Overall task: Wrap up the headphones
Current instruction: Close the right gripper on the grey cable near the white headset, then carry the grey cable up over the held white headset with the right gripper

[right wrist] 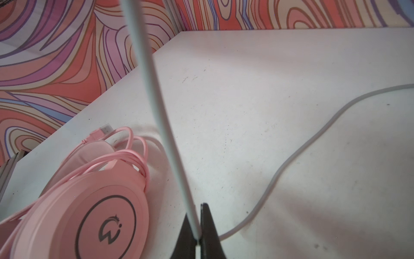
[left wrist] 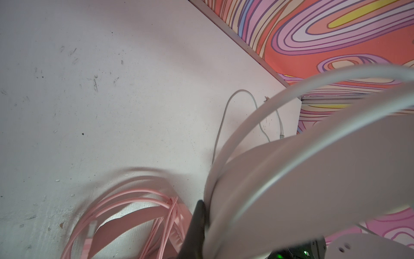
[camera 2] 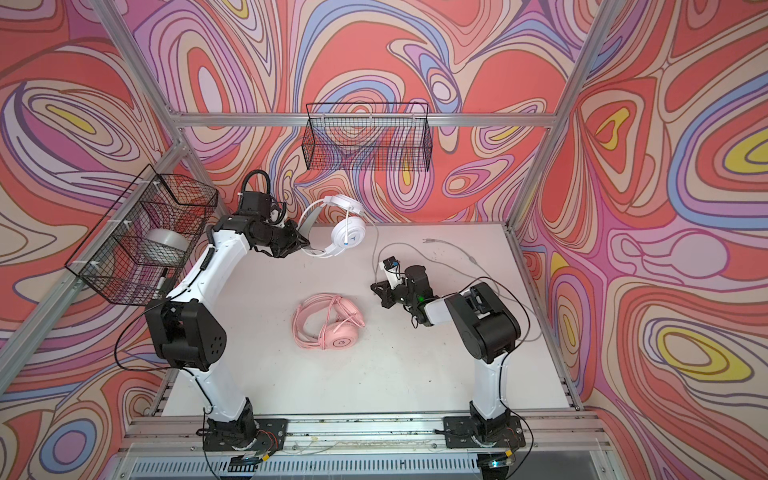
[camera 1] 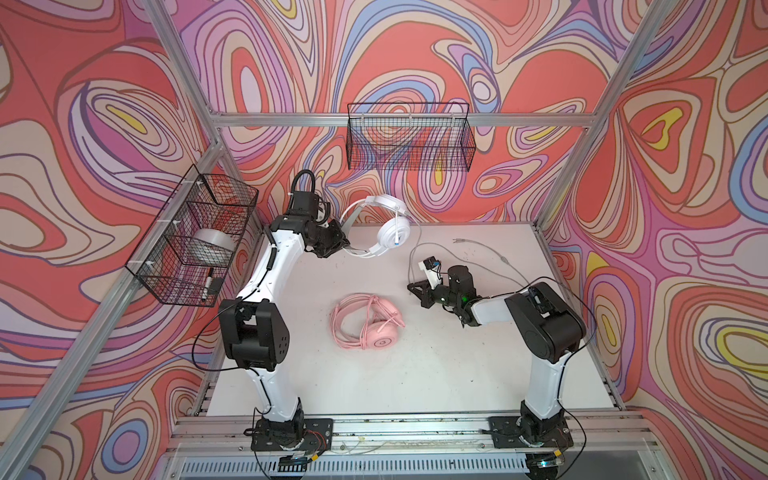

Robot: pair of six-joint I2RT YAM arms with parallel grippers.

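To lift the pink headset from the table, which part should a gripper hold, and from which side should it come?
Probably the headband, from above. The pink headset lies flat on the table, so the band is a thin arc with a bare gap inside for one finger. The ear cup is broad and round, likely too wide.

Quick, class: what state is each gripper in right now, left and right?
Left gripper: closed, holding the white headset by its headband.
Right gripper: closed on the grey-white cable.
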